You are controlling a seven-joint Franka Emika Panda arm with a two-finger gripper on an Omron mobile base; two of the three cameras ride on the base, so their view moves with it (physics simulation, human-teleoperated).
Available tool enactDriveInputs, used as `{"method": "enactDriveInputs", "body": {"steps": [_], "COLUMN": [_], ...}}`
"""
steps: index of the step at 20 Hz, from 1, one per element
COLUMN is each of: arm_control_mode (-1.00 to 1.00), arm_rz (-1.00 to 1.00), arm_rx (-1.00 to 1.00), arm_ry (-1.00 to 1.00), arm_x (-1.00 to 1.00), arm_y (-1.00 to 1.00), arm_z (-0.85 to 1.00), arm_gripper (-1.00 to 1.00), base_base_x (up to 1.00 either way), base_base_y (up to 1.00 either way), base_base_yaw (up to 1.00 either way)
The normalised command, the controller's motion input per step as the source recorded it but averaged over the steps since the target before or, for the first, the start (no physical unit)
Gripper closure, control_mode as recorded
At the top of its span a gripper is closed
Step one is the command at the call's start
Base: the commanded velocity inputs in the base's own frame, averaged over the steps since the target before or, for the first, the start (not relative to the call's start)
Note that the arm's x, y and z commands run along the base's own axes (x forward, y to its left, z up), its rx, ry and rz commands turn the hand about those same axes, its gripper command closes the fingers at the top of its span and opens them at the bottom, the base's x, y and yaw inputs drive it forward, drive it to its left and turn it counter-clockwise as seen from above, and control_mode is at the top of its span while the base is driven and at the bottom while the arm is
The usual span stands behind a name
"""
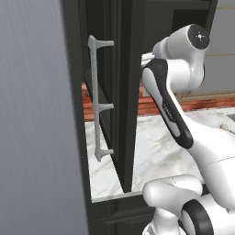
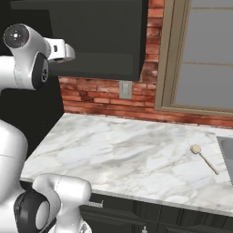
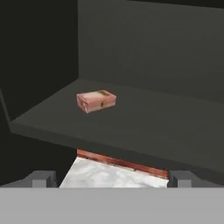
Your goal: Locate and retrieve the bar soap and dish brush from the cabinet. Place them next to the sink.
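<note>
One bar soap (image 3: 96,101) on cabinet (image 3: 144,122) floor, hand view; dish brush (image 2: 204,159) on counter (image 2: 118,154); pincer (image 3: 112,178) wide.

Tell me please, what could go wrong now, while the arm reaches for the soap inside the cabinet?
1. The small pink rectangular bar soap lies back from the front edge of the flat black bottom panel of the matte-black wall cabinet. The open gripper is level with that edge, so it may strike it.
2. The open black cabinet door with the grey handle stands close beside the arm; a wide swing could hit it.
</note>
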Motion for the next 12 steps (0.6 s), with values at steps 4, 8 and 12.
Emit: {"method": "enactDriveInputs", "body": {"steps": [4, 8, 12], "arm_control_mode": [-1.00, -1.00, -1.00], "arm_rz": [0.00, 0.04, 0.07], "arm_rx": [-0.01, -0.01, 0.00], "arm_ry": [0.00, 0.03, 0.03], "arm_x": [0.56, 0.60, 0.47], "arm_y": [0.34, 0.04, -0.08], "arm_z": [-0.04, -0.01, -0.08], "arm_gripper": [-1.00, -1.00, -1.00], "base_base_x": [0.00, 0.00, 0.00], "base_base_y": [0.00, 0.00, 0.00], "base_base_yaw": [0.00, 0.00, 0.00]}}
